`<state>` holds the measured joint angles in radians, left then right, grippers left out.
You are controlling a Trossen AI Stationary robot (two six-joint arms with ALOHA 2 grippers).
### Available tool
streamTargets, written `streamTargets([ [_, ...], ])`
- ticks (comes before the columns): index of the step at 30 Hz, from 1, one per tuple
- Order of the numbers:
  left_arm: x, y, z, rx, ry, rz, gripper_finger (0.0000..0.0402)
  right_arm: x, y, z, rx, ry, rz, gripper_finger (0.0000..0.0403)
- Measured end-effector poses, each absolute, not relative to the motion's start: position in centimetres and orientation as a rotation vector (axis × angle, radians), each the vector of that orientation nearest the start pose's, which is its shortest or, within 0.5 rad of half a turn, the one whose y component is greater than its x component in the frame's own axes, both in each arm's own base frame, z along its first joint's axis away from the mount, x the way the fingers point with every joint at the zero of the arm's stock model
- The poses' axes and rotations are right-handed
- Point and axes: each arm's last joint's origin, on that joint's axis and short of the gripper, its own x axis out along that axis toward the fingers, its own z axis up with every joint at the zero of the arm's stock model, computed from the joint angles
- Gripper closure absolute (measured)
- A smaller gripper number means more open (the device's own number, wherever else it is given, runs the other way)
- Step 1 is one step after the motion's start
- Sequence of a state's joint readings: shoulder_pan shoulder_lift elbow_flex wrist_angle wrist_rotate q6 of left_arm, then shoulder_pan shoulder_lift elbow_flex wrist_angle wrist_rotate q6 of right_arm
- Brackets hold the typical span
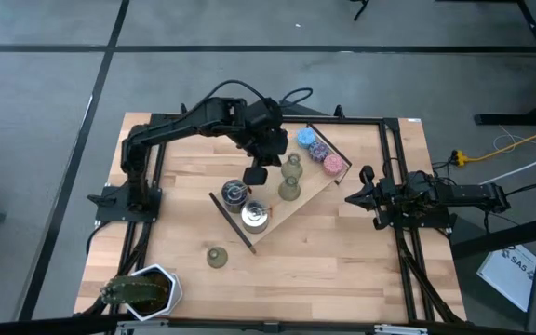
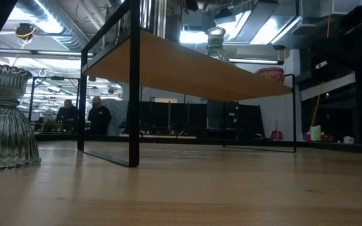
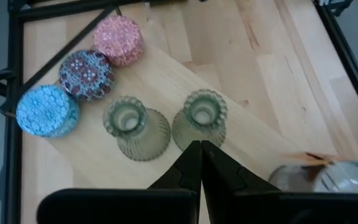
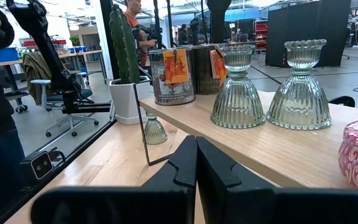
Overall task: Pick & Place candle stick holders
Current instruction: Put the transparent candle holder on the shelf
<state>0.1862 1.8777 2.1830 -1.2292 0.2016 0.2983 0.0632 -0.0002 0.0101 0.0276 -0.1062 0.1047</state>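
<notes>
Clearly we face ribbed glass candle holders (image 3: 199,121): hard, slippery, breakable. We'd pinch the narrow neck. Left claw (image 3: 201,149) hovers pressed together, empty; right claw (image 4: 196,152) likewise.

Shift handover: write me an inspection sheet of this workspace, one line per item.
Surface: wooden table with a raised wooden shelf set at an angle.
Job's things: two candle stick holders upright on the shelf; third holder on the table.
Clutter: two silver tins, three glittery pucks on the shelf; potted cactus at the table's corner.
Grippers: left gripper shut above the shelf; right gripper shut, just right of the shelf.
Cables: yellow cable on the floor.
Surroundings: people in the background.
</notes>
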Motion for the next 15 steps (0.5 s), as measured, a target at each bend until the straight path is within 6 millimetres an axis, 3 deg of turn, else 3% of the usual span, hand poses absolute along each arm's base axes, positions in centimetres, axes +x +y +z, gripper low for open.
streamTargets([
  [9, 34.6, 5.9, 42.2, 0.094, 0.920, -0.153, 0.0400, 9.6, 0.9, 17.0, 0.104, -0.029, 0.172, 0.0393],
  [15, 34.2, 5.9, 42.6, 0.103, 0.915, -0.156, 0.0400, 9.6, 0.9, 17.0, 0.104, -0.029, 0.171, 0.0393],
])
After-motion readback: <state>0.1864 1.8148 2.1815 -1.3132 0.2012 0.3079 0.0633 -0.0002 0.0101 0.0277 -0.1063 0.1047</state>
